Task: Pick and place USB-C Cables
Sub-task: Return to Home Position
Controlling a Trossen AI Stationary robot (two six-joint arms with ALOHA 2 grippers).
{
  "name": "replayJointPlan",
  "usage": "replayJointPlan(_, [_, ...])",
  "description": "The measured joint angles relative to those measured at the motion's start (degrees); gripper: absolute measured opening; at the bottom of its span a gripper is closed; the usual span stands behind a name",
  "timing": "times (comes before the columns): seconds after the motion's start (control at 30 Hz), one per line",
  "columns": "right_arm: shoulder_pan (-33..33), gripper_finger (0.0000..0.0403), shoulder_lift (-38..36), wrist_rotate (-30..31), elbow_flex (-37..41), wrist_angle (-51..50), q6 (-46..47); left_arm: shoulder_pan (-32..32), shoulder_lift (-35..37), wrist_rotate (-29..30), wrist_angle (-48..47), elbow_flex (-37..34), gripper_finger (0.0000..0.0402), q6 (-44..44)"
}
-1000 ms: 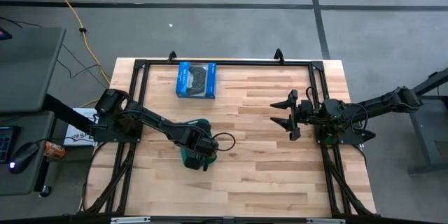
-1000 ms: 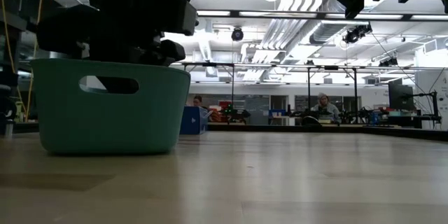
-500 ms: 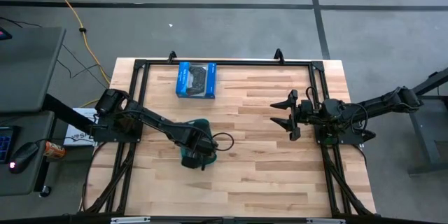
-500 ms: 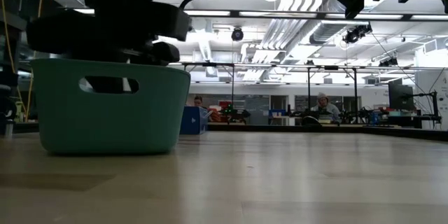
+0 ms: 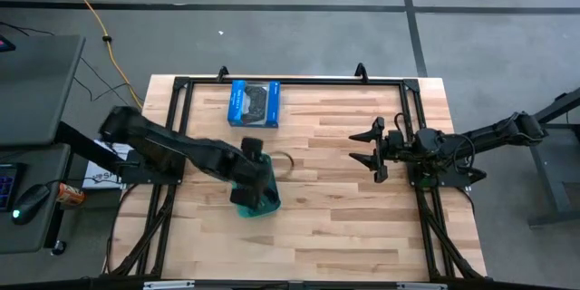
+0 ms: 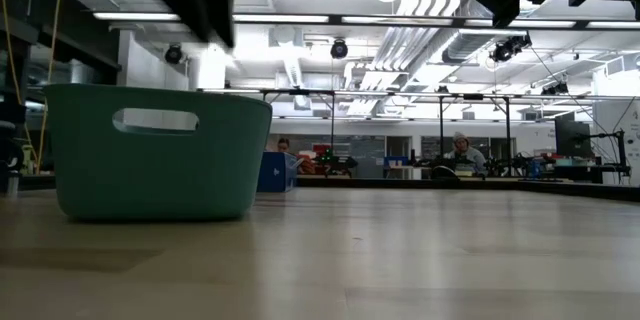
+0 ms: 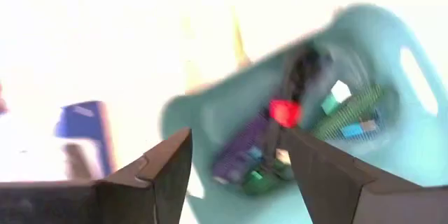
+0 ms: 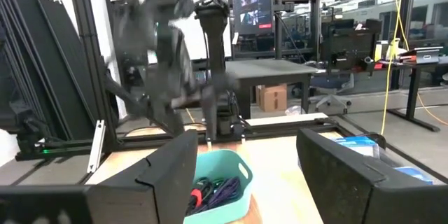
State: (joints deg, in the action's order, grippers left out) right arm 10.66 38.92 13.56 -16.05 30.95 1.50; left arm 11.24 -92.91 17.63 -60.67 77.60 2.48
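The teal bin stands on the table's near-left part, also seen in the low view. Inside it lie the cables: a black one with a red tie, a purple one, a green one and a blue-teal one, heaped on the bin's floor. My left gripper hovers open above the bin, touching nothing. My right gripper waits open at the table's right side, raised.
A blue box picturing a black controller lies near the table's far edge. A black frame runs around the table top. Bare wood spreads between the bin and the right arm. People sit far off in the room behind.
My left gripper has risen out of the teal bin, fast enough to blur, and now hangs well above its rim; the arm still reaches out over the bin. The bin has stayed put.
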Motion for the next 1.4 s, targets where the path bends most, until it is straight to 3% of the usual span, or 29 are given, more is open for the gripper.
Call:
replayJointPlan(0.13, [0.0,0.0236,1.0,0.0,0.0,0.3,0.0,-1.0,9.1,4.4,7.1,-0.2,0.0214,-2.8])
replayJointPlan(0.27, [0.0,0.0236,1.6,0.0,0.0,0.6,0.0,-3.3,20.2,4.9,24.3,-6.2,0.0214,-8.6])
replayJointPlan(0.43, [-0.1,0.0236,1.6,0.0,0.0,0.6,0.0,-7.3,32.1,3.1,45.5,-19.9,0.0214,-13.0])
replayJointPlan(0.6, [-0.1,0.0236,1.6,0.0,0.0,0.6,-0.2,-10.3,41.1,2.1,63.5,-35.7,0.0214,-12.1])
replayJointPlan(0.87, [-0.1,0.0236,1.6,0.0,0.0,0.7,0.0,-10.8,46.6,-0.2,90.2,-55.5,0.0214,-8.2])
replayJointPlan(1.03, [-0.1,0.0236,1.6,0.0,0.0,0.9,0.0,-10.8,46.7,0.6,98.5,-59.6,0.0214,-7.1])
replayJointPlan(1.4, [-0.1,0.0236,1.6,0.0,0.0,1.1,-0.3,-10.9,47.6,0.6,98.3,-59.6,0.0214,-8.7])
